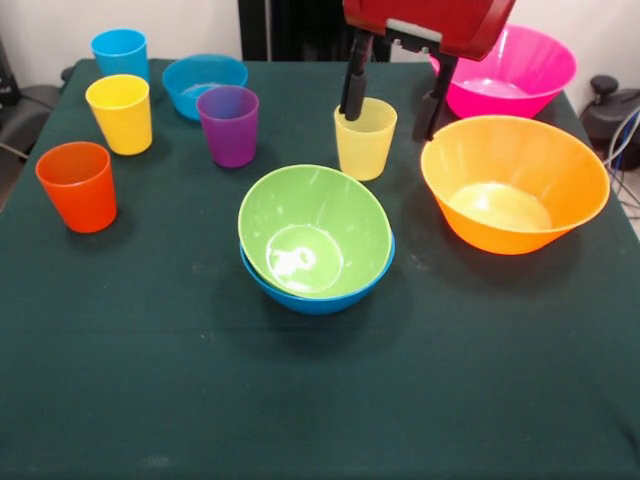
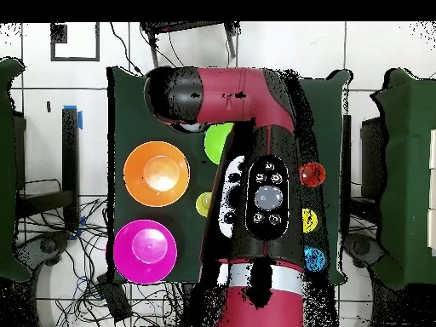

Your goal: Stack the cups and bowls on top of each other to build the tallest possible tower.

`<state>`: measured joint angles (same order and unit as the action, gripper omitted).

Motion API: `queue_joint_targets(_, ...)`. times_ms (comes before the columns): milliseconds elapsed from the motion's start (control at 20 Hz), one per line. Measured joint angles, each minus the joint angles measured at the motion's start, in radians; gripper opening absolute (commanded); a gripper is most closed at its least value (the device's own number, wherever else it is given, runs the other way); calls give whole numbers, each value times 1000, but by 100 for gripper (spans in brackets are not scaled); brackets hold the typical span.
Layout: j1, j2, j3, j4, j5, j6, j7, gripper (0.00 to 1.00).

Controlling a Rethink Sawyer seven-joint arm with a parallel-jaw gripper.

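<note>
Only the translucent green bowl sits nested in the blue bowl mid-frame, everything else loose, gripper spread open high above the table.

I see the table, covered in dark green cloth. The pale yellow cup stands behind the gripper. Orange bowl and pink bowl sit right of it, blue bowl just in front, four cups left.
</note>
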<state>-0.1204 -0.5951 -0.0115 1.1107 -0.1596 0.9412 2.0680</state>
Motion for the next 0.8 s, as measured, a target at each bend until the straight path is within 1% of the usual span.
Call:
queue_joint_targets(150,-5,0,5,2,0,-7,0,100)
queue_joint_targets(450,-22,3,19,16,-3,-56,0,100)
queue_joint_targets(800,-27,24,21,18,-15,-86,0,100)
